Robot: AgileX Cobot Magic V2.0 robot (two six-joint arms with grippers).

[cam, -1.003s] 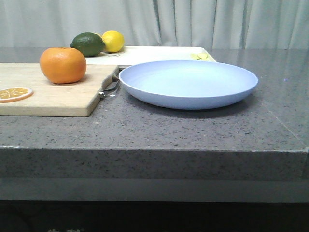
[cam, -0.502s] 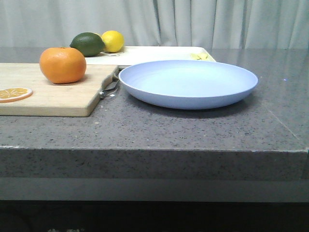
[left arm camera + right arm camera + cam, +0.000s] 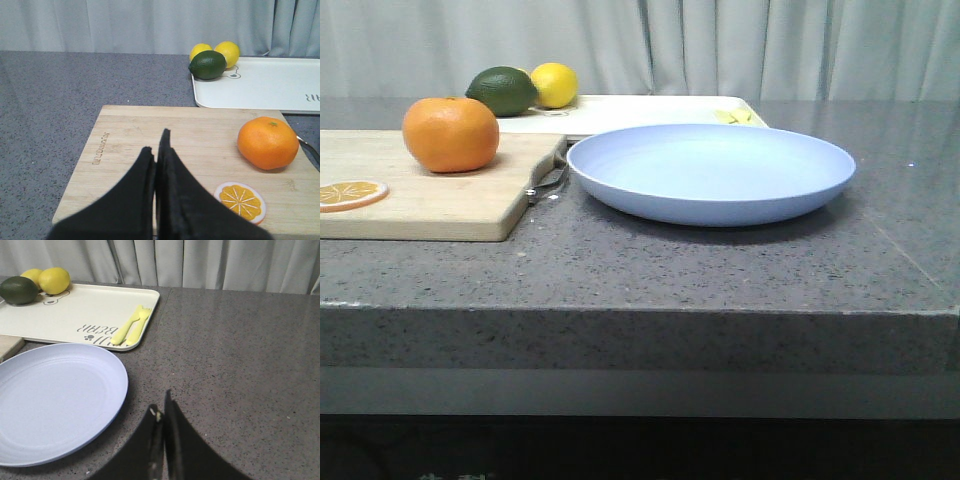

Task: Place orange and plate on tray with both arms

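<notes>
Left pincer [image 3: 157,145]: black jaws pressed together, nothing between them; it hangs high over the near part of the cutting board [image 3: 130,150], with the orange toward its 2 o'clock in the left wrist view; a resting pose, judged, since nothing is gripped yet.
Orange slice [image 3: 350,193]: flat on the board at the front view's far left, at about 8 o'clock from the whole fruit; likely a decoy, not part of the job.
Orange [image 3: 450,134]: sits upright on the wooden board, stem dimple up, well apart from the pincer; clear on all sides, so an opened pincer could come down around it.
Lime [image 3: 502,90] and two lemons: touching, at the tray's far left corner; they take up that corner, so the open middle looks the better landing spot.
Tray [image 3: 650,108]: white, low-rimmed, at 12 o'clock behind board and plate; a yellow fork-and-spoon pair [image 3: 131,326] lies near its right edge.
Plate [image 3: 710,172]: flat on the grey desk [image 3: 720,270], just beside the board's metal handle [image 3: 548,183] and in front of the tray; not yet on it.
Right pincer [image 3: 161,412]: jaws together, empty, high over bare desk, the plate's rim toward 9 o'clock in its own view; probably placed to take that near rim.
Progress: neither item moved to the tray; the job looks unstarted.
</notes>
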